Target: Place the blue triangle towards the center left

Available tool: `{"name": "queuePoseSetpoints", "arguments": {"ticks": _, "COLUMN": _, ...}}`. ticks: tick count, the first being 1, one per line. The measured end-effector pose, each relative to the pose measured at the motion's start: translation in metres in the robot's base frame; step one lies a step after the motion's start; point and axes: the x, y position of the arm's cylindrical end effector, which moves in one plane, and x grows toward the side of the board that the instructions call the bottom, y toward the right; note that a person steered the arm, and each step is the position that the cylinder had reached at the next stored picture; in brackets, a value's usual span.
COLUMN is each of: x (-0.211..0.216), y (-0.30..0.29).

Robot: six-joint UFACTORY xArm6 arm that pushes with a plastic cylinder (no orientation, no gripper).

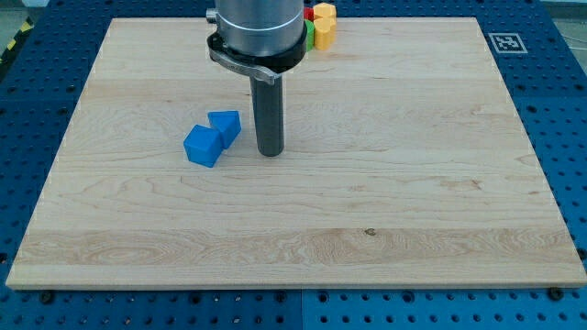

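Observation:
Two blue blocks lie touching at the board's centre left. One blue block [226, 126] sits upper right of the pair; the other blue block [203, 146] sits lower left. I cannot tell for sure which is the triangle. My tip [270, 152] rests on the wooden board [367, 202] just to the right of the upper blue block, a small gap apart from it.
A yellow block [325, 28], a red block [321, 9] and a green block [310, 33] cluster at the view's top edge, partly hidden behind the arm's grey body [256, 32]. A black-and-white marker [505, 42] lies beyond the board's top right corner.

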Motion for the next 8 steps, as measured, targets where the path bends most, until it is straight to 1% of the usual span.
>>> {"name": "queuePoseSetpoints", "arguments": {"ticks": 2, "x": 0.0, "y": -0.006}}
{"name": "queuePoseSetpoints", "arguments": {"ticks": 3, "x": -0.006, "y": -0.029}}
{"name": "queuePoseSetpoints", "arguments": {"ticks": 5, "x": -0.038, "y": -0.067}}
{"name": "queuePoseSetpoints", "arguments": {"ticks": 7, "x": -0.056, "y": -0.096}}
{"name": "queuePoseSetpoints", "arguments": {"ticks": 8, "x": -0.059, "y": -0.102}}
